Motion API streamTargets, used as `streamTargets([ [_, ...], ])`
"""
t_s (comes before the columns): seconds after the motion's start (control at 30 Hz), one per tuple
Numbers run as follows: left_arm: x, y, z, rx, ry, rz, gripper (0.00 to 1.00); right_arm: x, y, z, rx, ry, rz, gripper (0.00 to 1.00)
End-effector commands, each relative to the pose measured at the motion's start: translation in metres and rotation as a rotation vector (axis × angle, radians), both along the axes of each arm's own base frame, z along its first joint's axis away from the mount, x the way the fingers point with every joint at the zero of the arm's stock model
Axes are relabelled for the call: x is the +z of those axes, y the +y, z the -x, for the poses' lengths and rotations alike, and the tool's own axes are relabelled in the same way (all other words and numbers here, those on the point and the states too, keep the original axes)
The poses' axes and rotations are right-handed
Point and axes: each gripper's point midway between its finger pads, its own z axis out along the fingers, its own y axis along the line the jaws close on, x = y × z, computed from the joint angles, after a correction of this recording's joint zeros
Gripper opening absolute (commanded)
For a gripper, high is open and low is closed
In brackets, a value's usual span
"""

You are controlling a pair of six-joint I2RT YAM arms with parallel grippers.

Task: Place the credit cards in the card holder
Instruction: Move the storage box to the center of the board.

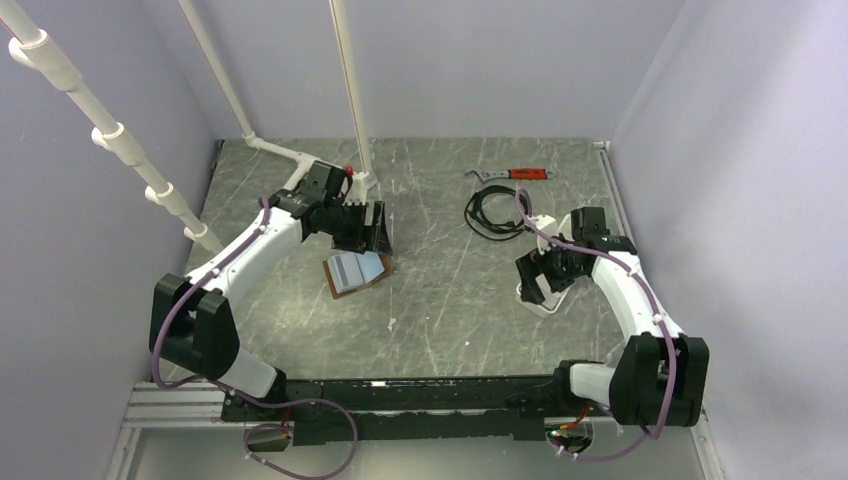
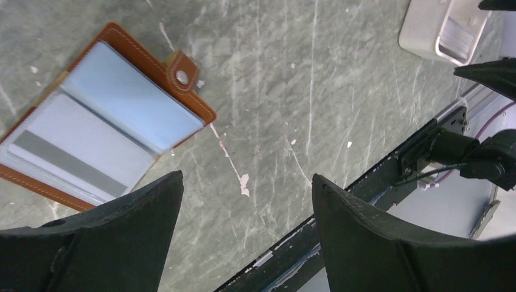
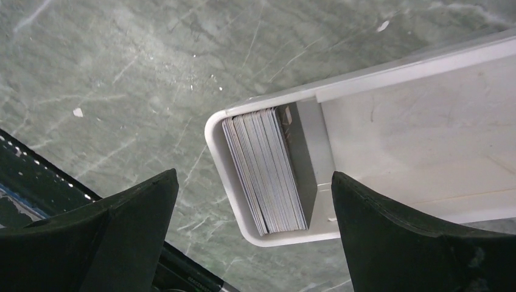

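Observation:
The brown card holder (image 1: 356, 273) lies open on the table, left of centre. In the left wrist view the card holder (image 2: 106, 115) shows pale clear pockets, and a grey card with a dark stripe (image 2: 64, 159) sits in the lower one. My left gripper (image 1: 368, 232) (image 2: 247, 176) hovers open just behind and right of it, with nothing between its fingers. A stack of grey credit cards (image 3: 264, 170) stands on edge at the end of a white tray (image 3: 389, 121). Directly above that stack my right gripper (image 1: 535, 283) (image 3: 254, 173) hangs open, apart from the cards.
A coiled black cable (image 1: 492, 212) and an orange-handled wrench (image 1: 510, 174) lie at the back right. White pipes (image 1: 350, 90) rise at the back left. The black front rail (image 1: 400, 395) runs along the near edge. Walls close in on both sides.

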Motion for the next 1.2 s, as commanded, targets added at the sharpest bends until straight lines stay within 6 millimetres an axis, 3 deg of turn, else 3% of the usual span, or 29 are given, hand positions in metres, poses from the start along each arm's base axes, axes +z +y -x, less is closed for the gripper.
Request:
streamTargets([
  [0.0,0.011,-0.011,0.006,-0.064,-0.055,0.031,0.83,-0.001,-0.008,-0.01,0.047,-0.08,0.041,0.99],
  [0.23,0.004,-0.016,0.008,-0.081,-0.025,0.031,0.83,-0.015,0.007,-0.015,0.052,-0.007,-0.054,0.99],
  [0.5,-0.001,-0.016,0.007,-0.084,-0.008,0.027,0.83,-0.012,0.02,-0.009,0.1,0.05,-0.104,0.98],
  [0.63,-0.002,-0.016,0.007,-0.083,-0.006,0.022,0.83,-0.011,0.027,-0.002,0.135,0.082,-0.103,0.91],
  [0.87,-0.003,-0.017,0.007,-0.085,0.002,0.029,0.83,-0.006,0.019,0.007,0.121,0.028,-0.055,0.81],
  [1.07,-0.004,-0.018,0.009,-0.089,0.005,0.031,0.83,-0.003,0.02,0.009,0.129,0.013,-0.058,0.62],
  [1.1,-0.004,-0.018,0.008,-0.088,0.0,0.028,0.83,-0.003,0.02,0.008,0.127,0.011,-0.056,0.62],
  [1.17,-0.004,-0.017,0.008,-0.086,-0.004,0.021,0.83,-0.003,0.01,0.0,0.082,-0.017,-0.001,0.77],
])
